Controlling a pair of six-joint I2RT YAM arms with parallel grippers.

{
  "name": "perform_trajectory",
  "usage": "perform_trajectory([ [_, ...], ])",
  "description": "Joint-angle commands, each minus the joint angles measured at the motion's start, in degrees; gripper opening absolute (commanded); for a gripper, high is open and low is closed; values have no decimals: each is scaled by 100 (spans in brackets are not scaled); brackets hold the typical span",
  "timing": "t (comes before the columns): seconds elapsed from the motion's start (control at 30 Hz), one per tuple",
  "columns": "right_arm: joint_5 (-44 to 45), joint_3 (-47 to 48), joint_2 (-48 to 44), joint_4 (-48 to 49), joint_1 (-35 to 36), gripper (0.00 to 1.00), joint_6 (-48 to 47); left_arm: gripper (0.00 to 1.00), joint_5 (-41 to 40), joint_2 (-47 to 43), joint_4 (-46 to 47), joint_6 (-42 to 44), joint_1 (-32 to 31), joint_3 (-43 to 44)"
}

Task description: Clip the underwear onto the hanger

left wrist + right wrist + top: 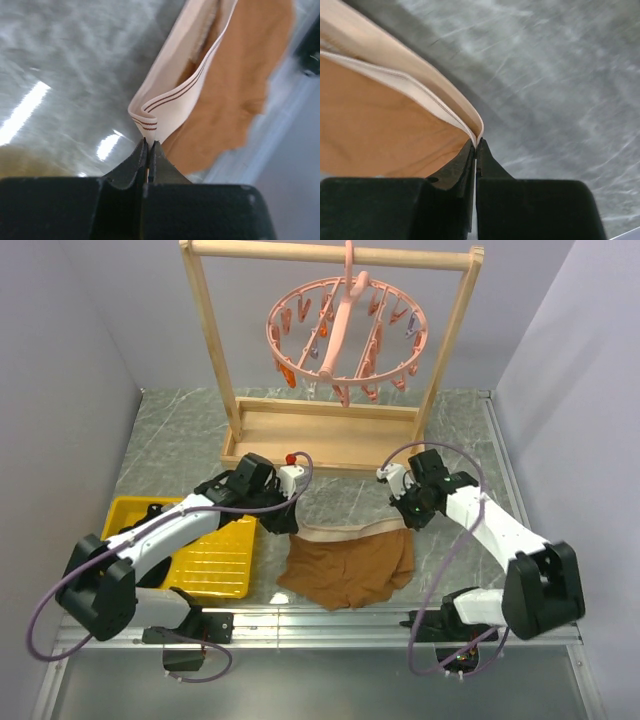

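Note:
The brown underwear (350, 565) with a pale beige waistband hangs between my two grippers, a little above the table near its front edge. My left gripper (292, 530) is shut on the waistband's left corner (150, 122). My right gripper (405, 525) is shut on the waistband's right corner (470, 125). The brown fabric (235, 85) droops below the band. It also shows in the right wrist view (380, 125). The salmon-pink hanger (345, 340) with several dangling clips hangs by its hook from the top bar of the wooden rack (215, 360), well behind and above the underwear.
The wooden rack's base tray (320, 435) stands just behind the grippers. A yellow tray (215, 565) lies at the front left, under my left arm. A metal rail (330, 625) runs along the table's near edge. Grey walls close in both sides.

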Motion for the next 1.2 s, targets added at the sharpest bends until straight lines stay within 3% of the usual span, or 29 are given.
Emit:
perform_trajectory([
  [0.0,644,-56,374,1279,34,0,43,0,-666,252,1060,36,197,-110],
  [0.2,900,-14,1130,1808,35,0,139,2,-1133,595,2098,686,259,-716],
  [0.4,707,558,2089,1273,35,0,350,9,-1150,1448,2046,608,259,-428],
  [0.47,557,576,2072,1150,70,8,350,15,-1194,1528,2002,652,250,-366],
  [0.5,540,559,1993,1132,104,25,350,23,-1220,1563,1889,670,259,-288],
  [0.63,452,541,1450,921,166,68,341,40,-1063,1213,1607,836,268,-225],
  [0.77,251,777,615,552,131,78,534,56,-519,-268,1554,942,312,-479],
  [0.9,31,883,-614,542,79,89,824,84,-263,-1529,1370,802,321,-542],
  [1.03,12,1050,-1398,753,43,94,1490,90,-578,-2136,1176,460,329,-278],
  [1.17,117,1113,-2233,1725,-106,100,2449,98,-1027,-2654,1816,-375,321,-330],
])
